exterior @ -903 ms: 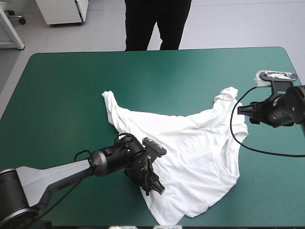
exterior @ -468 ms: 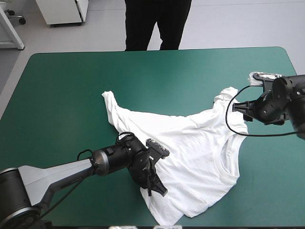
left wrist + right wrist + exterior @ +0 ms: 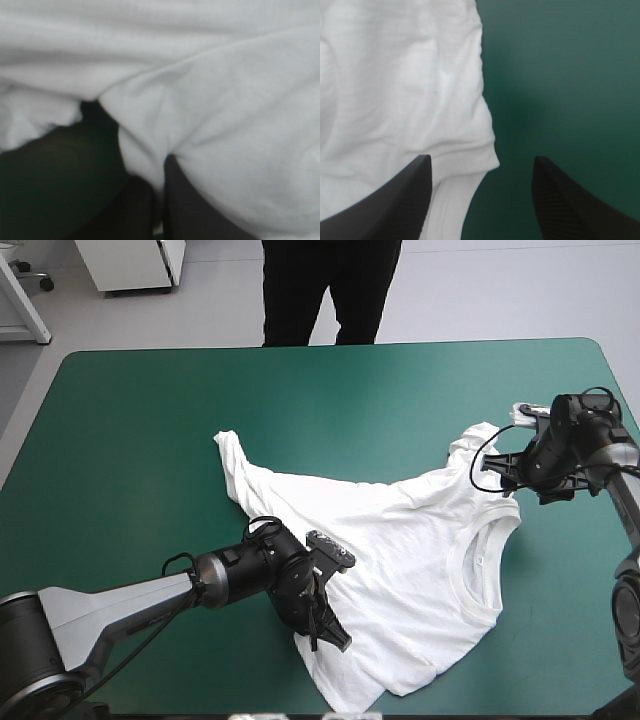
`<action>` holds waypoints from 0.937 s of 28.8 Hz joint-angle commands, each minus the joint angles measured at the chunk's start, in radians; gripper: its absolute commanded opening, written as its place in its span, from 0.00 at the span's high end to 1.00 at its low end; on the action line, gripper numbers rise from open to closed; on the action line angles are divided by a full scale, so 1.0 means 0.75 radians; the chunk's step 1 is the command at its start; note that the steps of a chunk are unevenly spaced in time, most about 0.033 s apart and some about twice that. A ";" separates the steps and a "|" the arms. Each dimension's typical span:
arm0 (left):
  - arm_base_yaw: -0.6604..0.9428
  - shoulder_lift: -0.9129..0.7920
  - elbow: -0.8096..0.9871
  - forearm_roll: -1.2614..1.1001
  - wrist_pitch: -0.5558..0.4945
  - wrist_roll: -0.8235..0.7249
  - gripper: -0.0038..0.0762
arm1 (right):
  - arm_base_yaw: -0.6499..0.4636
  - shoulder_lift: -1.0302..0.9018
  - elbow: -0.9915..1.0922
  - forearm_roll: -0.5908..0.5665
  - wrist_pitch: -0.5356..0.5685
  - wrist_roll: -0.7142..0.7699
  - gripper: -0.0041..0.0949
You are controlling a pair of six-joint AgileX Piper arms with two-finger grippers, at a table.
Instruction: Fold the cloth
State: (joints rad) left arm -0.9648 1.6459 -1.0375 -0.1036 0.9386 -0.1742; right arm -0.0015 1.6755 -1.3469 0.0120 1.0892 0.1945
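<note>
The white T-shirt (image 3: pixel 400 540) lies spread and wrinkled across the table's middle, collar toward the right and one sleeve (image 3: pixel 232 455) stretched to the far left. My left gripper (image 3: pixel 330 632) sits at the shirt's near left edge, shut on the T-shirt. In the left wrist view the cloth (image 3: pixel 225 100) fills most of the frame, and a fold of it is pinched between that gripper's (image 3: pixel 160 175) two black fingers. My right gripper (image 3: pixel 502 472) is open, low at the shirt's right sleeve. In the right wrist view the sleeve corner (image 3: pixel 470 150) lies between the spread fingers of the gripper (image 3: pixel 482 160).
Teal-green cover (image 3: pixel 150 410) surrounds the shirt, widest on the far side and the left. The shirt's hem (image 3: pixel 360 695) lies close to the table's front edge. Bare cover (image 3: pixel 560 75) lies beside the sleeve in the right wrist view.
My right arm has swung in toward the shirt's right sleeve and turned its gripper down at it. The left gripper has shifted only slightly, still at the same edge.
</note>
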 commanded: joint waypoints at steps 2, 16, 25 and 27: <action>-0.018 0.000 -0.002 -0.091 -0.059 -0.001 0.96 | -0.010 0.030 -0.031 0.002 -0.073 -0.025 0.40; -0.018 0.000 -0.002 -0.091 -0.062 0.009 0.96 | -0.010 0.213 -0.031 0.084 -0.099 -0.036 0.48; -0.009 -0.066 -0.086 0.090 -0.045 -0.013 0.96 | -0.010 0.169 -0.046 0.096 0.006 -0.133 0.98; 0.048 -0.135 -0.170 0.165 0.014 -0.032 0.96 | -0.010 0.087 -0.072 0.102 0.015 -0.136 0.98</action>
State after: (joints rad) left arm -0.9609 1.6312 -1.0860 -0.0346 0.9394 -0.1798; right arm -0.0094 1.8419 -1.3587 0.0790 1.0715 0.1099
